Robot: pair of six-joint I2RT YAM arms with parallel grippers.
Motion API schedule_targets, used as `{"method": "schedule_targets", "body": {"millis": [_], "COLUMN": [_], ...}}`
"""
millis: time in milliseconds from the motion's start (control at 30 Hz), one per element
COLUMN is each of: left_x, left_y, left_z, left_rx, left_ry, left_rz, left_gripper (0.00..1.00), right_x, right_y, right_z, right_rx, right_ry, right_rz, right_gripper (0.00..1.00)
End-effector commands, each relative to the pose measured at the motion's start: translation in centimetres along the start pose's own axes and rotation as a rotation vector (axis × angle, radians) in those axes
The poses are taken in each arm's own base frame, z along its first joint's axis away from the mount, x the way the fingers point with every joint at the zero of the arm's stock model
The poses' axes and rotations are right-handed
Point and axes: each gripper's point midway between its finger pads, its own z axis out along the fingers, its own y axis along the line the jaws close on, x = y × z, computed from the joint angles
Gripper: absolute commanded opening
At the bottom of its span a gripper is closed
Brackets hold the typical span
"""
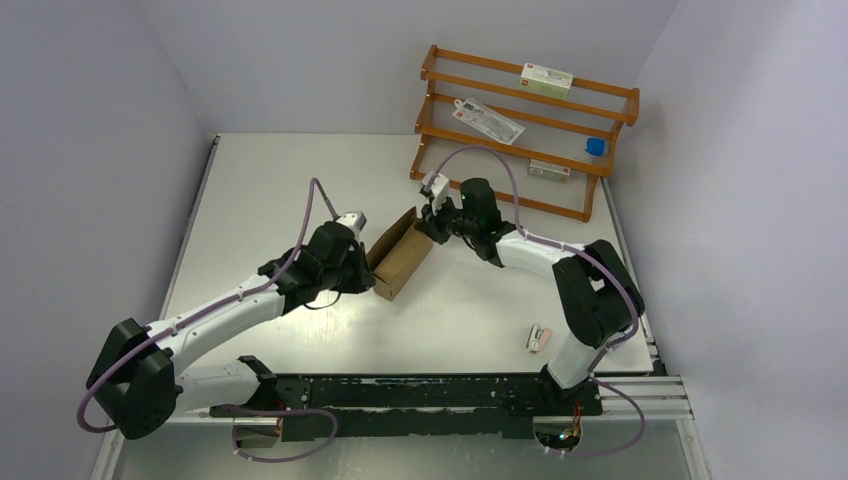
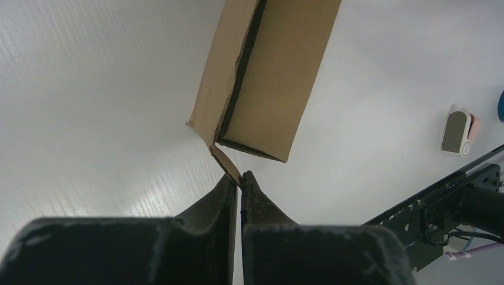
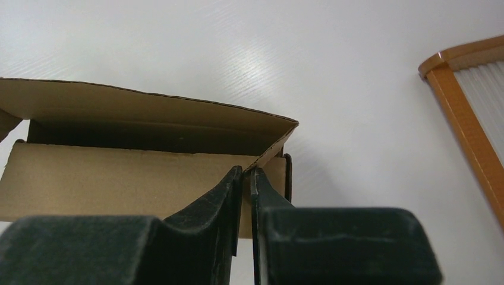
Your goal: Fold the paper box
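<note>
Left claw (image 2: 241,177) is pinched tight on the thin tab (image 2: 227,166) at the paper box's (image 1: 400,255) end farthest from the wooden rack (image 1: 480,60); tug hard and you'll likely tear it. The box lies on the worktop (image 1: 300,180) before that rack, lid (image 3: 148,110) ajar. Right claw (image 3: 252,173), at the rack-side end, is nipped almost closed on the lid's corner. Opposed pulls could twist the carton.
</note>
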Motion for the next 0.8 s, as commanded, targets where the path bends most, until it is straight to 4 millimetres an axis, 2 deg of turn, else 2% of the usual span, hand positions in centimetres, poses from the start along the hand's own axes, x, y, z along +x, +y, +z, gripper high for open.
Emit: {"method": "schedule_targets", "body": {"millis": [0, 200, 267, 333, 467, 633, 700, 767], "left_x": [-1.7, -1.7, -1.7, -1.6, -2.2, -5.4, -7.8, -10.1], "left_y": [-1.0, -0.1, -0.2, -0.2, 0.0, -0.3, -0.1, 0.6], "left_z": [-0.3, -0.6, -0.6, -0.7, -1.5, -4.4, -5.8, -6.9], "left_rx": [0.008, -0.035, -0.032, -0.034, -0.05, -0.084, -0.119, -0.158], "left_ry": [-0.047, -0.057, -0.052, -0.042, -0.052, -0.14, -0.205, -0.25], "left_rz": [-0.006, 0.011, 0.017, 0.024, 0.048, 0.091, 0.107, 0.105], "left_gripper": [0.08, 0.08, 0.08, 0.14, 0.3, 0.55, 0.63, 0.67], "right_x": [0.0, -2.5, -2.7, -2.7, -2.5, -0.8, 0.0, 1.0], "right_y": [1.4, -0.2, -1.1, -2.0, -2.4, -2.5, -2.7, -3.0], "right_z": [-1.1, -3.4, -4.0, -4.5, -5.3, -6.1, -6.6, -7.0], "right_rx": [0.01, 0.111, 0.146, 0.173, 0.213, 0.281, 0.319, 0.364], "right_ry": [0.011, -0.05, -0.053, -0.05, -0.058, -0.051, -0.046, -0.029], "right_rz": [0.044, 0.111, 0.145, 0.177, 0.253, 0.363, 0.395, 0.422], "right_gripper": [0.16, 0.31, 0.37, 0.41, 0.47, 0.51, 0.51, 0.51]}}
